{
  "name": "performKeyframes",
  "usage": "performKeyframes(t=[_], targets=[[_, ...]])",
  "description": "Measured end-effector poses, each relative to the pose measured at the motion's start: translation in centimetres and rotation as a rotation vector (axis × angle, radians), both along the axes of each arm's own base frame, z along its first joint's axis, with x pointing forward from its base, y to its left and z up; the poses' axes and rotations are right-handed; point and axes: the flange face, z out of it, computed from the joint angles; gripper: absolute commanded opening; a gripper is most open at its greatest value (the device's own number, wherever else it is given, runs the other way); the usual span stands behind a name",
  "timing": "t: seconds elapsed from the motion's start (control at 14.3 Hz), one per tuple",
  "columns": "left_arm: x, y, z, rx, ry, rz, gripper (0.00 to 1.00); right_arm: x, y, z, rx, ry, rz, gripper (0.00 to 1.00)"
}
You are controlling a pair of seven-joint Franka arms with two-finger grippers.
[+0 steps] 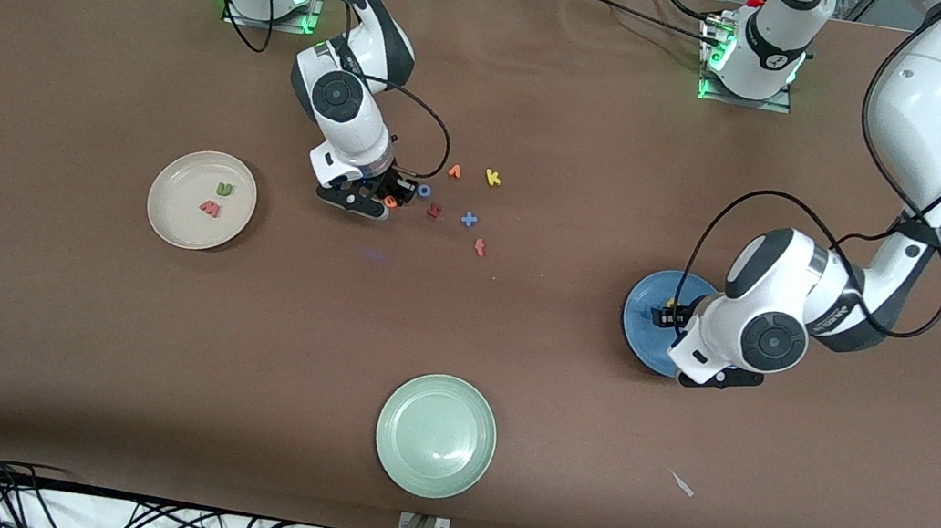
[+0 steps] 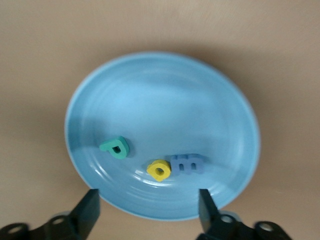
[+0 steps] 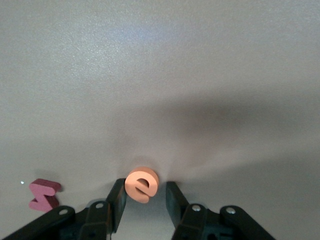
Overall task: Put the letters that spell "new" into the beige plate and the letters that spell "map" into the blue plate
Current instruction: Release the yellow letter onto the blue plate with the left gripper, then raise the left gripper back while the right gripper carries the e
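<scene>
Brown table (image 1: 55, 335) — plates (image 1: 435, 435), loose letters (image 1: 469, 219)

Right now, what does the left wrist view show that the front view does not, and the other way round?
Only the left wrist view shows the letters in the blue plate clearly: teal p, yellow a and blue m, with the left gripper open above them.

Only the front view shows the beige plate holding the green n and pink-red w, the right gripper around the orange e, the spare letters and the green plate.

Both show the blue plate, with the left gripper over it.
</scene>
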Motion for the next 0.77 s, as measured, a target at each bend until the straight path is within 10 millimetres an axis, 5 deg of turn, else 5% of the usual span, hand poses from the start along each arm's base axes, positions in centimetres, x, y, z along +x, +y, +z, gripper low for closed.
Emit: performKeyframes(t=[0.49, 0.63, 0.77], targets=[[0.1, -2.2, 19.6, 0.022, -0.146, -0.034, 1.00, 0.1, 0.1, 0.1, 0.002, -0.003, 0.000, 0.32], [-0.7, -2.6, 23.6, 0.026, -0.177, -0.106, 1.00, 0.2, 0.1, 0.2, 0.003, -0.005, -0.001, 0.32], [-1.2, -0.4, 26.2, 0.010, -0.184, -0.178, 1.00, 0.4, 0.1, 0.3, 0.005, -0.008, -0.003, 0.32]])
